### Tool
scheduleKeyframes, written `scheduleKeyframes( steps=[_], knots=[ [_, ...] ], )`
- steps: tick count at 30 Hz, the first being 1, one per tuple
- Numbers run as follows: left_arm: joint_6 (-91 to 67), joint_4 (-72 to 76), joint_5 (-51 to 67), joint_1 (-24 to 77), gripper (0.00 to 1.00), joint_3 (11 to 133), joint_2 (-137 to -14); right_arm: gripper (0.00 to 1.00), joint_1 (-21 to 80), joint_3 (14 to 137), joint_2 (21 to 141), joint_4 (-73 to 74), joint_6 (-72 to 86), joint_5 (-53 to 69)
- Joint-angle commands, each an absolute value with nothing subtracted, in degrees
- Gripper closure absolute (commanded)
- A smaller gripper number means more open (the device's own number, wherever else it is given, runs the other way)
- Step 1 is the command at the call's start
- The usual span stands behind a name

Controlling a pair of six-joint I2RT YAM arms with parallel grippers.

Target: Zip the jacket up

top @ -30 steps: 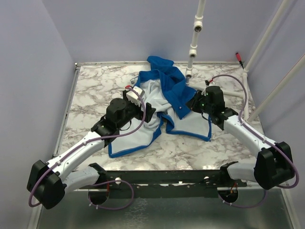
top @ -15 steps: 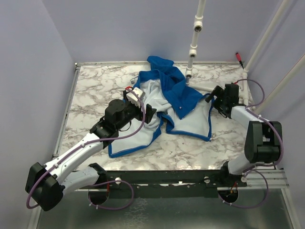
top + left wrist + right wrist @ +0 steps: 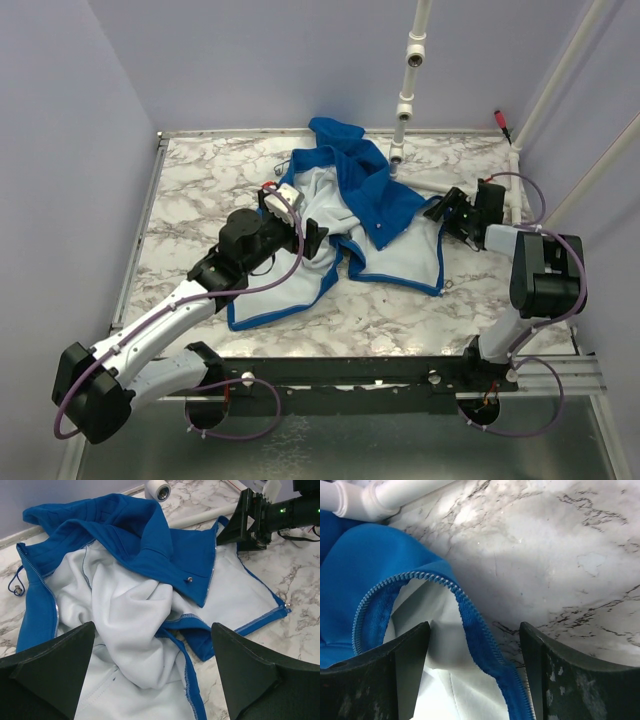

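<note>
Your right arm [image 3: 545,270] has folded back toward the frame's right edge, right gripper [image 3: 440,211] agape astride the toothed zipper edge [image 3: 470,615], pinching nothing, soft royal-blue jacket [image 3: 375,195] crumpled mid-frame on veined marble table [image 3: 200,190], pale lining [image 3: 125,610] up, left gripper [image 3: 153,630] spread wide, empty.
</note>
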State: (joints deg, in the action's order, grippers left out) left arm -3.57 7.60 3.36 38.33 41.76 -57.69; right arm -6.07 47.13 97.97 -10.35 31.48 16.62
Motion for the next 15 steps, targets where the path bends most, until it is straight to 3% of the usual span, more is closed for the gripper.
scheduleKeyframes(
  steps=[1,6,8,12,15],
  knots=[
    [-3.5,8.1,2.1,38.5,0.01,40.9,-55.8,0.26,-6.0,43.4,96.8,-16.0,31.3,20.9],
    [-3.8,8.1,2.0,38.6,0.01,41.1,-55.9,0.33,-6.0,41.9,93.7,-17.9,31.4,19.4],
    [-3.8,8.2,1.9,38.5,0.01,41.2,-55.9,0.42,-6.1,41.8,93.2,-18.2,31.7,20.2],
    [-3.8,8.1,2.0,38.6,0.01,41.1,-55.7,0.70,-6.0,39.4,90.7,-19.7,32.9,21.9],
    [-4.1,8.3,2.7,38.7,0.01,41.0,-55.9,0.98,-4.2,36.6,86.4,-18.2,33.9,21.0]
  ],
)
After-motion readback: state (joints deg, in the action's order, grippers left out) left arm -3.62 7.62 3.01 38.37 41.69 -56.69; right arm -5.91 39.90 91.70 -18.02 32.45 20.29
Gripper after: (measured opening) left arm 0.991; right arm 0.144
